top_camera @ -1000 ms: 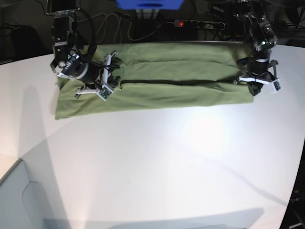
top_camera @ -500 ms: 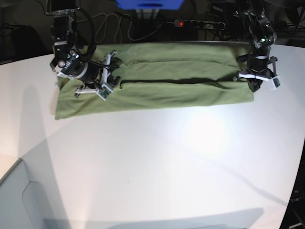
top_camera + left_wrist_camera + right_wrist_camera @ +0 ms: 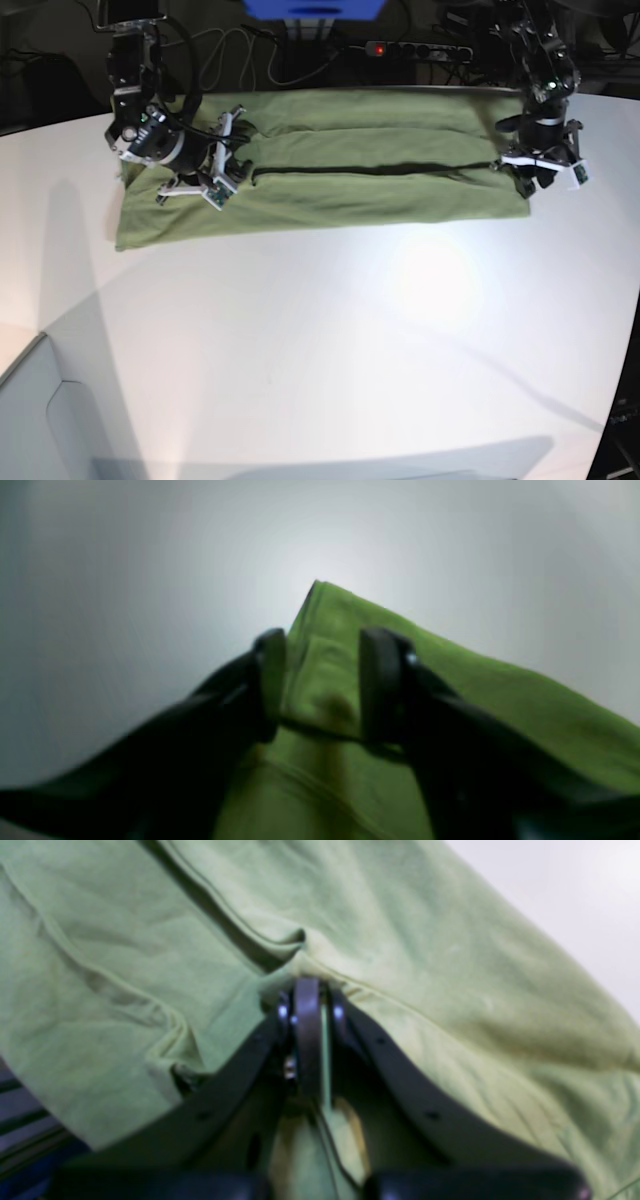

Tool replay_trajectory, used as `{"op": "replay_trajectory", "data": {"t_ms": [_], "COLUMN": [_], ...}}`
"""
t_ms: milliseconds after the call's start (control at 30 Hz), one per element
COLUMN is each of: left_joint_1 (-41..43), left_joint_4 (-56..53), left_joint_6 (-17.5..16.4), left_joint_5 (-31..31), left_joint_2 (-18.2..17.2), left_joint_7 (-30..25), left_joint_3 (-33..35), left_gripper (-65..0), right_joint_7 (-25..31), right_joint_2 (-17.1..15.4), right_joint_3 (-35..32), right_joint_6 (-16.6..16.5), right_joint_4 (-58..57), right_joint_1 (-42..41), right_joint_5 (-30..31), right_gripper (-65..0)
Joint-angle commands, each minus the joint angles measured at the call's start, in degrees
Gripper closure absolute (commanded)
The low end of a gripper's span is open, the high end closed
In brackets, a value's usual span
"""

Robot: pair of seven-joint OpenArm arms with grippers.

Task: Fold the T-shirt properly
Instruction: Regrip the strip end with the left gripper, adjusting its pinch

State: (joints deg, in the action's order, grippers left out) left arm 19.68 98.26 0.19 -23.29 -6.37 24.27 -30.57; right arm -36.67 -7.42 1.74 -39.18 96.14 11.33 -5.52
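While the T-shirt [image 3: 330, 180] lies folded in a long band across the far side of the white desk [image 3: 330, 340], right tool [image 3: 307, 990] pinched tight on a cloth ridge, left tool [image 3: 320, 680] parted wide over the shirt's corner, gripping nothing.

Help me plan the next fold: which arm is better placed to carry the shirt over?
Right: its fingers are pinched shut on the T-shirt. The left gripper stands open.
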Motion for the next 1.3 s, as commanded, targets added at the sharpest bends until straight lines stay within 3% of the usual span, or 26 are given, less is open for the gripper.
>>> {"op": "replay_trajectory", "data": {"t_ms": [0,167,567,767,867,1033,1267], "left_joint_1": [-0.1,-0.2,-5.4,-6.0,-6.2,-5.6,-3.5], "left_joint_4": [1.2,1.2,1.3,1.0,-1.4,-4.9,-5.6], "left_joint_6": [-0.1,-0.1,-0.1,-0.1,-0.1,-0.1,-0.3], "left_joint_5": [-0.4,-0.4,0.2,0.2,0.2,0.1,-0.2], "left_joint_2": [-0.5,-1.0,-2.6,-5.7,-6.5,-11.5,-14.5], "left_joint_7": [-1.3,-1.3,-0.6,3.5,3.7,3.6,3.2], "left_joint_3": [-0.3,-0.3,0.2,1.8,2.8,8.5,8.5], "left_gripper": [-27.1,-23.5,-21.7,-22.1,-22.2,-22.2,-23.9], "right_joint_7": [0.9,0.9,0.7,0.7,0.7,0.5,0.4], "right_joint_2": [-0.2,-0.2,-0.2,-0.2,-0.1,-0.1,-0.2], "right_joint_3": [0.1,0.0,0.2,0.2,0.0,0.0,0.2], "right_joint_6": [-0.8,-0.8,-0.8,-0.8,-0.8,-0.8,-0.8], "right_joint_4": [1.0,1.0,1.0,1.0,1.0,1.0,1.0], "right_joint_1": [-0.5,-0.5,-0.5,-0.6,-0.7,-0.9,-0.9], "right_joint_5": [0.9,0.9,0.9,0.9,0.9,0.9,0.9], "right_gripper": [-0.1,-0.1,-0.1,-0.1,-0.1,-0.2,-0.2]}}
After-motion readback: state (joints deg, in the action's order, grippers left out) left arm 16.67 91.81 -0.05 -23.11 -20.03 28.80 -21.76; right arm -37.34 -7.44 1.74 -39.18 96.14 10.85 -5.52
